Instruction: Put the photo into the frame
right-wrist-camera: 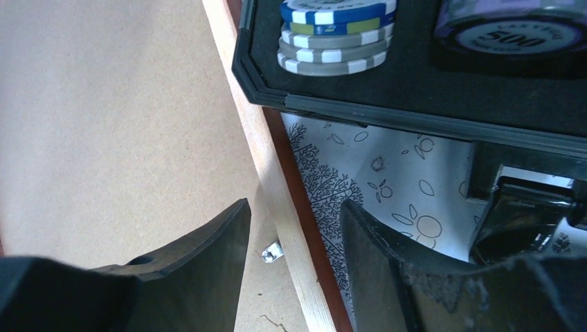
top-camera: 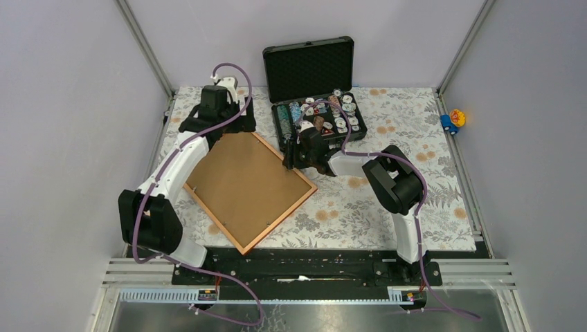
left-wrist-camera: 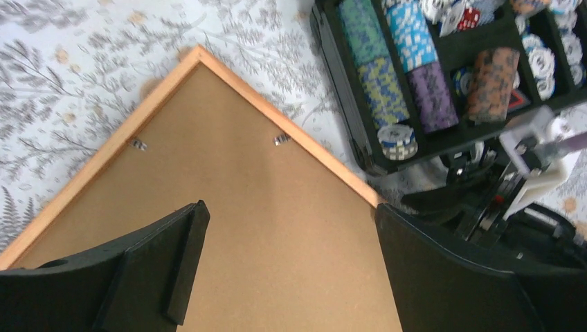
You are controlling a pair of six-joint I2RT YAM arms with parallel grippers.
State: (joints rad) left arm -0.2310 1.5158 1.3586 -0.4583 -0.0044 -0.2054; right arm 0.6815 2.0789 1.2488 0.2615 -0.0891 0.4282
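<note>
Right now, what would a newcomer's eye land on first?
The frame lies back-up, skewed, left of centre, brown backing board showing. Behind it an open black case holds stacked poker chips. The left gripper, open, hangs by the frame's far corner; the right gripper, open, straddles its rim by the case.

Top camera: fixed above and behind the arm bases, facing down and forward, far enough to cover the whole counter (top-camera: 415, 200). Wrist cameras: each faces down past its own fingers. The left end effector (left-wrist-camera: 289, 211) view is near; the right end effector (right-wrist-camera: 294, 207) view is nearer. Both share the frame (left-wrist-camera: 199, 55) rail and the case (left-wrist-camera: 477, 45) ahead of the fingers.
</note>
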